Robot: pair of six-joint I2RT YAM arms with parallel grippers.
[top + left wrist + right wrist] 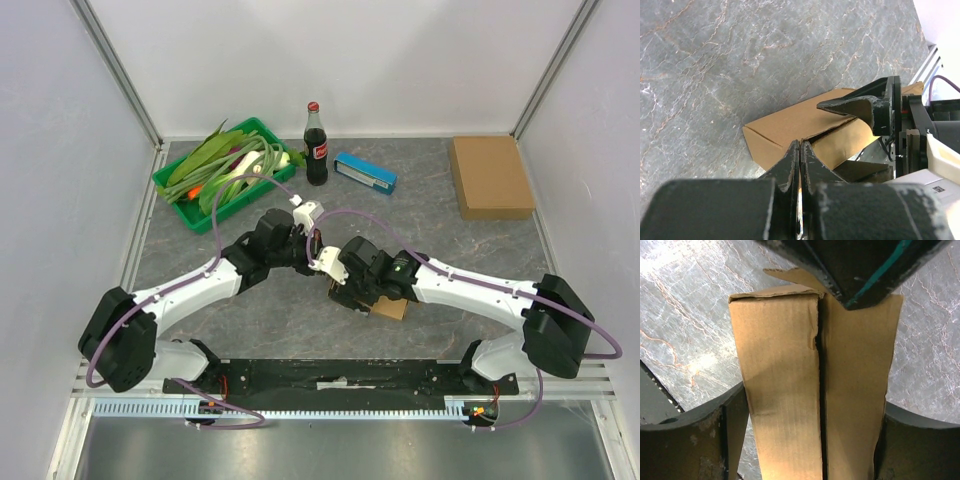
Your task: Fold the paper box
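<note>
The right tool is spread wide and clenched on the paper box: one finger is pressed to each long side, and the box fills the gap between them. A seam is seen running down the box's upper face, with a flap standing slightly raised beside it. The left tool is clamped tight, its fingers meeting with no gap, and its tips are set against the box's edge at the end away from the right tool. Whether cardboard is pinched between them cannot be told. The box is held up above the grey marbled tabletop directly under both tools.

Well beyond the tools, a dark bottle with a red cap and red label is seen; its writing is too small to be read. A blue packet lies just beside it.
</note>
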